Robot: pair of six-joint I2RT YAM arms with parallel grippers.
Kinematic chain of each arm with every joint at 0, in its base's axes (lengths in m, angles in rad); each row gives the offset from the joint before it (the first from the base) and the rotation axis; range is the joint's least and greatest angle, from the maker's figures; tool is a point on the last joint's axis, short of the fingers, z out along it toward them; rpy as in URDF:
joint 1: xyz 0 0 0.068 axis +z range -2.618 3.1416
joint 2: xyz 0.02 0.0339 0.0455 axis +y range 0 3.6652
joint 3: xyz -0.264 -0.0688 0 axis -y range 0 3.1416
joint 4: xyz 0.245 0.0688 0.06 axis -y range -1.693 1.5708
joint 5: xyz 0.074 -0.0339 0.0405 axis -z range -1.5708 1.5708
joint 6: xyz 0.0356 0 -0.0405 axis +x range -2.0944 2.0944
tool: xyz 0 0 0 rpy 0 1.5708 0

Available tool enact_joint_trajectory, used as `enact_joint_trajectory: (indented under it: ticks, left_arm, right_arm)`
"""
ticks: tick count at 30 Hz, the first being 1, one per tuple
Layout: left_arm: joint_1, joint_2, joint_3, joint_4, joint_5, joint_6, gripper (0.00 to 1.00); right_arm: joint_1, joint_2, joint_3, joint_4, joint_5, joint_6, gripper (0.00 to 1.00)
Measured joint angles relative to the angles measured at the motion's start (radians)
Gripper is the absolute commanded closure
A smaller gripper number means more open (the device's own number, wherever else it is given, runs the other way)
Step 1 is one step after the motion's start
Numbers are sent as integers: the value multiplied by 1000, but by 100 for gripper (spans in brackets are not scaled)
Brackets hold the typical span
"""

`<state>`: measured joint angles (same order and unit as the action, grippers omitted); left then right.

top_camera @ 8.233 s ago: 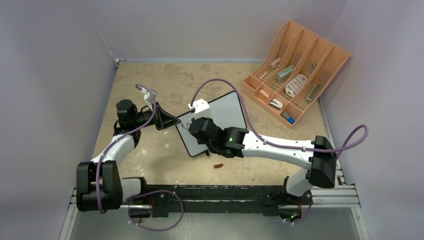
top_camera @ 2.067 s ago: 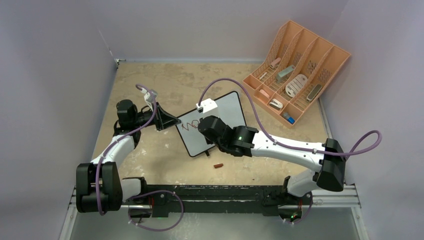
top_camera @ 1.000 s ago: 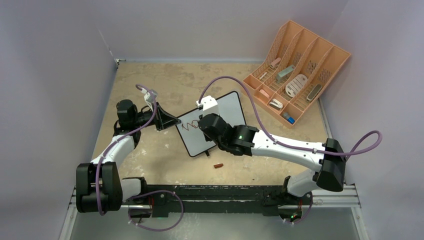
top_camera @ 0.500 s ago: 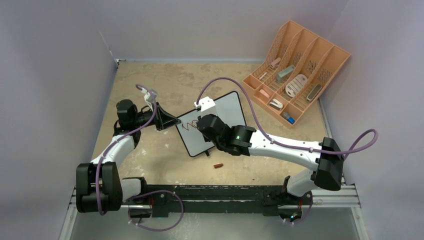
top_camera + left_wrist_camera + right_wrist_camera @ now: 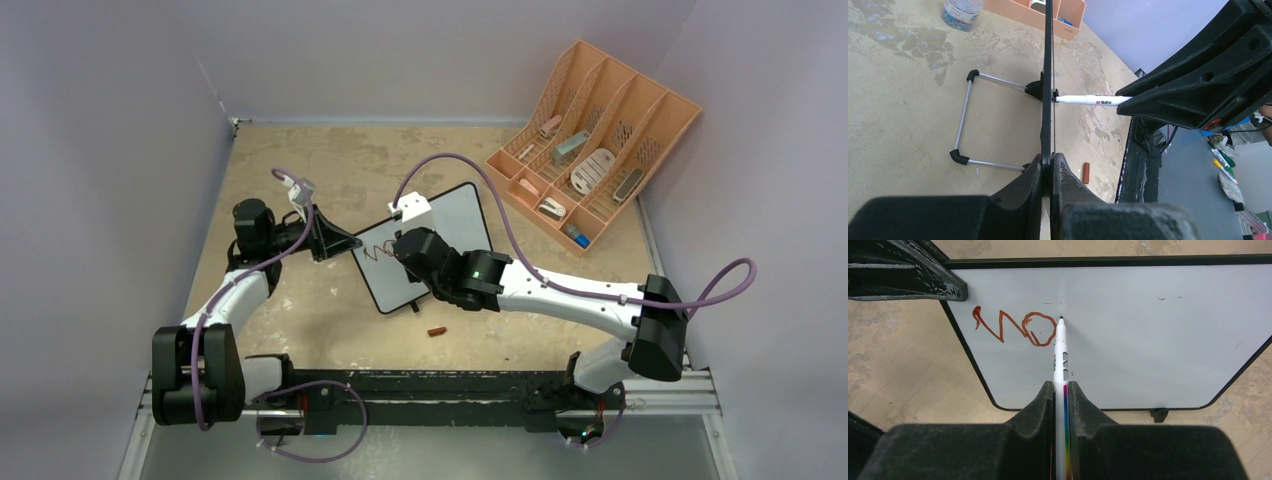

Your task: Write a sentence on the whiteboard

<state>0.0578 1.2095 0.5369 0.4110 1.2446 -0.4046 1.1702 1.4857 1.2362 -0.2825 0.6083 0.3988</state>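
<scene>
The whiteboard stands upright near the middle of the table, turned at an angle to the table's edges, with its wire stand propped out behind it. Seen from the left wrist, it is exactly edge-on, a thin black line.

The left gripper is clamped on the board's edge – both fingers pressed flat against its two faces. From above it sits at the board's left end.

The right gripper is closed tight on a white marker (a rainbow stripe runs down the barrel). The pen points straight out between the fingers, and its dark tip rests against the white surface.

Red writing sits in the board's upper left corner: a zigzag stroke running into a round loop. The pen tip meets the board just right of that loop, at its upper edge. The rest of the writing surface is bare apart from a few faint specks.

A small reddish-brown pen cap lies on the table in front of the board, apart from it. The peach desk organizer stands at the far right corner – well clear of both arms – with a small clear jar beside its near end.
</scene>
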Motion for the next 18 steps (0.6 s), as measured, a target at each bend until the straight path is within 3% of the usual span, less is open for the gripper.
enact_joint_trajectory:
  ticks: [18]
  left_arm:
    - [0, 0, 2, -7, -1, 4, 100]
  right_arm:
    - [0, -8, -40, -35, -5, 21, 100]
